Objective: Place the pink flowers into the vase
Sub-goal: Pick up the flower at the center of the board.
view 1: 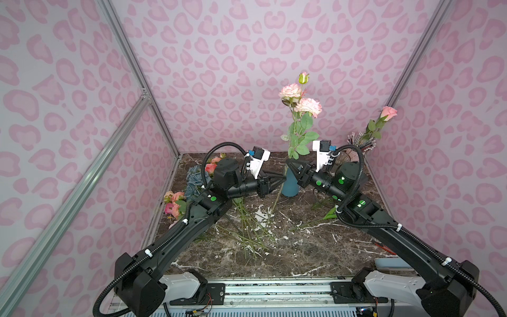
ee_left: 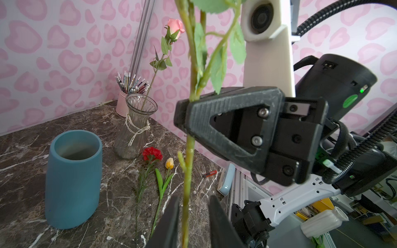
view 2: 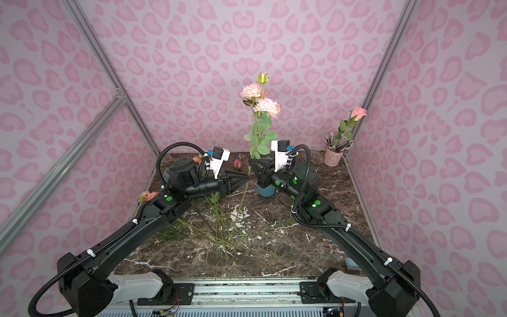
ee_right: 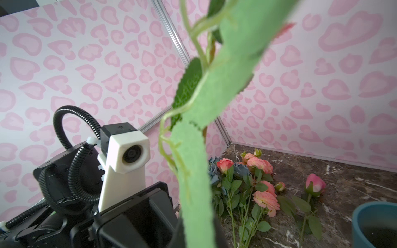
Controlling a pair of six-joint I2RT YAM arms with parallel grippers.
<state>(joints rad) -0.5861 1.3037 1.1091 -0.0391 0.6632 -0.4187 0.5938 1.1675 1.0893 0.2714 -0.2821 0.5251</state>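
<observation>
Left gripper (ee_left: 193,198), in its wrist view, stands parted around the green-stemmed ruffled pink rose spray (ee_left: 188,163), which the black right gripper (ee_left: 182,116) clamps upright; both top views suggest a handover, next needing the left clear and the stem carried to the rose-holding ribbed glass vase (ee_left: 135,146).

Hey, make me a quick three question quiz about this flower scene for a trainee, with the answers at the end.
1. True or false: the blue vase already holds flowers.
2. Which gripper is shut on the raised pink flower stem? A: left gripper. B: right gripper. C: neither.
3. Fill in: the glass vase holds one pink ____.
Key: 1 false; 2 B; 3 rose.
</observation>
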